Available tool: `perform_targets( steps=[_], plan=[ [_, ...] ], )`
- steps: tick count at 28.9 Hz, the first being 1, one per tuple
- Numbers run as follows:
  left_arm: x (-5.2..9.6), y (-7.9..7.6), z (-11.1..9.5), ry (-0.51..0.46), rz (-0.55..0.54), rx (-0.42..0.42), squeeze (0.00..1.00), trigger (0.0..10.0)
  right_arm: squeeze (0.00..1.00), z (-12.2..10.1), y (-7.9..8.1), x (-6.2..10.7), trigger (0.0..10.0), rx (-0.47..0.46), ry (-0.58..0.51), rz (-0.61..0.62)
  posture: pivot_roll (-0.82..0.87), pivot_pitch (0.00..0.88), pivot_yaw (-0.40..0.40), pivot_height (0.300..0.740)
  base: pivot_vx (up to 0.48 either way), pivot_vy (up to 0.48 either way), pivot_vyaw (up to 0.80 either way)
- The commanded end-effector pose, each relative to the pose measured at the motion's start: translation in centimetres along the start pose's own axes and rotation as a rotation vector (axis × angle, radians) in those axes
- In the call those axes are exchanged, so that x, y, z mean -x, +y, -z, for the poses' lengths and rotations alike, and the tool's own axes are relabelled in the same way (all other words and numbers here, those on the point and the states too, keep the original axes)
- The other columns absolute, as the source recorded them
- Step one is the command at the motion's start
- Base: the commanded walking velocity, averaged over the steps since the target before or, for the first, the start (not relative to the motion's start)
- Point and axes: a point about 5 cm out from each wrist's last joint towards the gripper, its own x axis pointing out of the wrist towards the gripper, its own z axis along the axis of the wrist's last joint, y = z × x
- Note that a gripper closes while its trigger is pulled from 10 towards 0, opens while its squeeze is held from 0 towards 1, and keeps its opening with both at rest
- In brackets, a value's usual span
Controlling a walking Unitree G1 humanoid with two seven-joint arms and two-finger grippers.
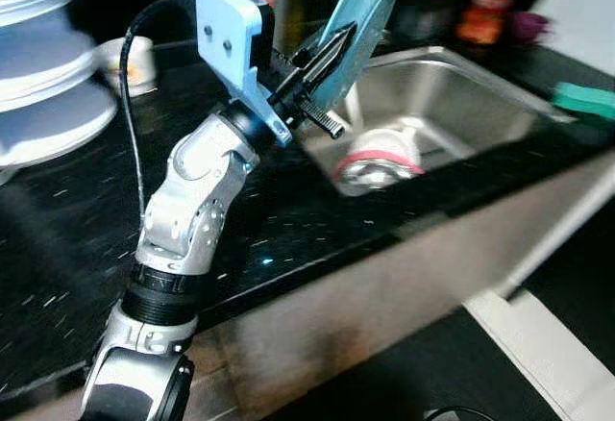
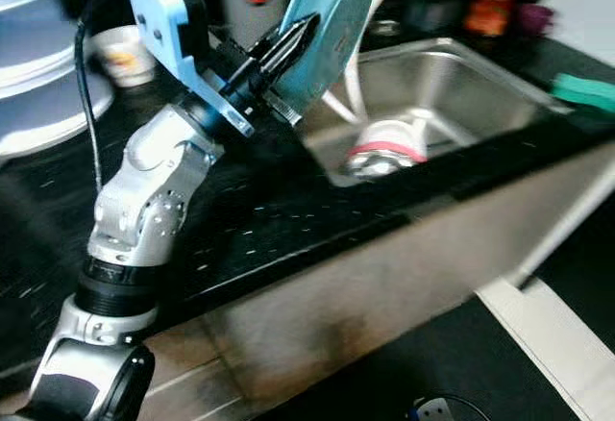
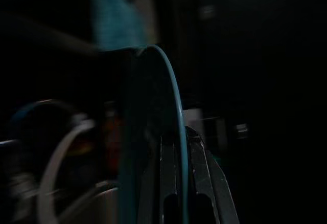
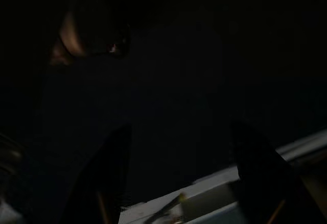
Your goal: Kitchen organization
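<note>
**Teal plate held over the edge of the sink**

At far left a stack of pale plates (image 1: 43, 85) sits on the dark desk (image 1: 86, 248), a small cup (image 1: 130, 59) behind it. The left tool (image 1: 325, 56) is pinching a teal plate (image 1: 360, 17) by its rim, holding it upright above the desk just beside the steel sink (image 1: 461, 104), where a white bowl with a pink rim (image 1: 382, 157) lies. The right tool (image 4: 179, 178) hangs idle, fingers spread. The plate seems in transit; next likely comes carrying it to the far left corner of the sink, still upright.
</note>
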Motion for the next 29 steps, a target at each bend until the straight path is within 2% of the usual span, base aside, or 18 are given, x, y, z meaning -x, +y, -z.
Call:
perform_targets(
  steps=[1,6,10,11,12,18,23,29],
  plan=[
    [0.1,-0.3,-0.4,-0.008,0.003,0.017,0.0,10.0,0.0,0.4,0.3,0.0,10.0,-0.018,0.018,-0.01,0.0,0.018,0.008,0.74,0.0,0.0,-0.8],
    [0.3,0.1,-0.5,0.004,-0.033,0.017,0.0,10.0,0.0,0.3,0.4,0.0,10.0,-0.019,0.013,-0.011,0.0,0.015,0.007,0.74,0.0,0.0,-0.8],
    [0.9,2.1,-0.1,0.052,-0.18,-0.044,0.0,10.0,0.0,0.2,0.4,0.0,10.0,-0.021,0.007,-0.011,0.0,0.016,0.008,0.74,0.0,0.0,0.0],
    [0.9,2.1,-0.1,0.052,-0.18,-0.044,0.0,10.0,0.0,0.2,0.4,0.0,10.0,-0.021,0.007,-0.011,0.0,0.016,0.008,0.74,0.0,0.0,0.0],
    [1.2,3.3,0.2,0.079,-0.249,-0.06,0.0,10.0,0.0,0.2,0.4,0.0,10.0,-0.023,0.006,-0.012,0.0,0.016,0.008,0.74,0.0,0.0,0.0],
    [1.6,4.9,0.5,0.117,-0.348,-0.099,0.0,10.0,0.0,0.2,0.4,0.0,10.0,-0.029,0.001,-0.019,-0.01,0.024,0.01,0.74,0.0,0.0,0.0],
    [2.0,5.1,1.0,0.143,-0.388,-0.109,0.0,10.0,0.0,0.1,0.4,0.0,10.0,-0.04,-0.012,-0.026,-0.01,0.022,0.005,0.74,0.0,0.0,0.0],
    [2.3,4.5,1.8,0.157,-0.386,-0.087,0.0,10.0,0.0,0.1,0.3,0.0,10.0,-0.043,-0.022,-0.029,-0.02,0.028,-0.001,0.74,0.0,0.0,0.0]
  ],
)
